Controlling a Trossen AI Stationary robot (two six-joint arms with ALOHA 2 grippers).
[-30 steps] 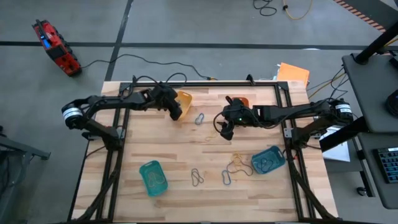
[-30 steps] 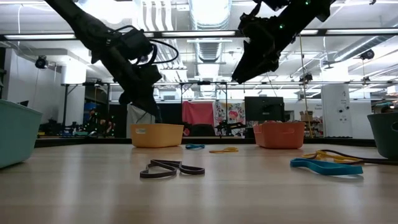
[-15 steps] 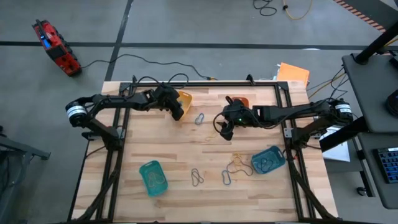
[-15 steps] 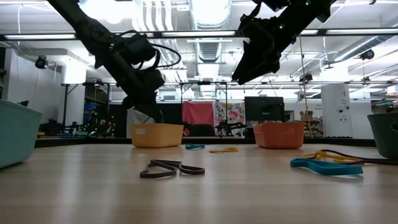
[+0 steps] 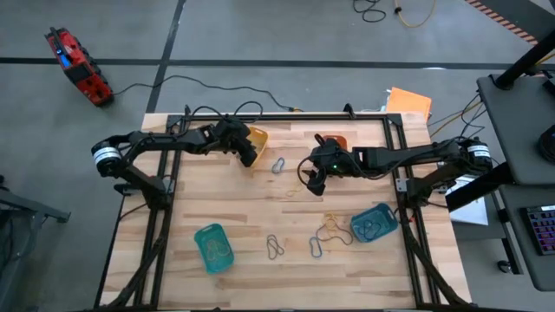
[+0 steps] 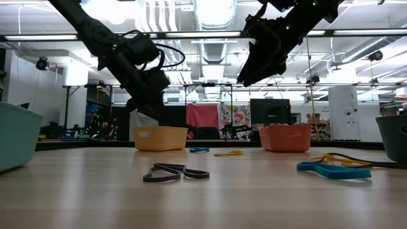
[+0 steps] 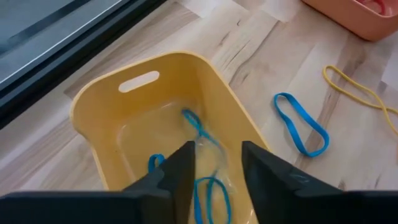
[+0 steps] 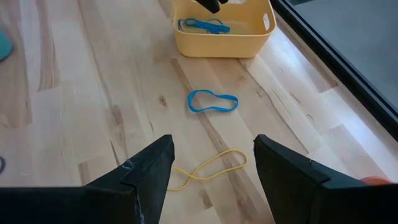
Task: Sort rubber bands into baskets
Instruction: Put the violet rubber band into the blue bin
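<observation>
My left gripper [image 7: 217,149] hangs open over the yellow basket [image 7: 155,118], near its near wall, and touches nothing. Blue rubber bands [image 7: 200,134] lie on that basket's floor. My right gripper [image 8: 211,146] hovers open above the middle of the table [image 5: 260,208], over a yellow band [image 8: 208,167], with a blue band [image 8: 213,101] lying flat between it and the yellow basket [image 8: 221,28]. The orange basket [image 6: 285,137] stands at the far edge, mostly hidden under the right arm in the high view.
A teal-green basket [image 5: 213,248] stands near the front left and a blue-teal basket [image 5: 374,223] at the right, with bands inside. Loose bands lie near the front: grey ones [image 5: 275,247], another [image 5: 317,247], and a yellow-and-dark tangle [image 5: 334,227]. A black frame runs round the table.
My left gripper has edged a little toward the yellow basket and now hangs over its near wall. My right gripper has kept still.
</observation>
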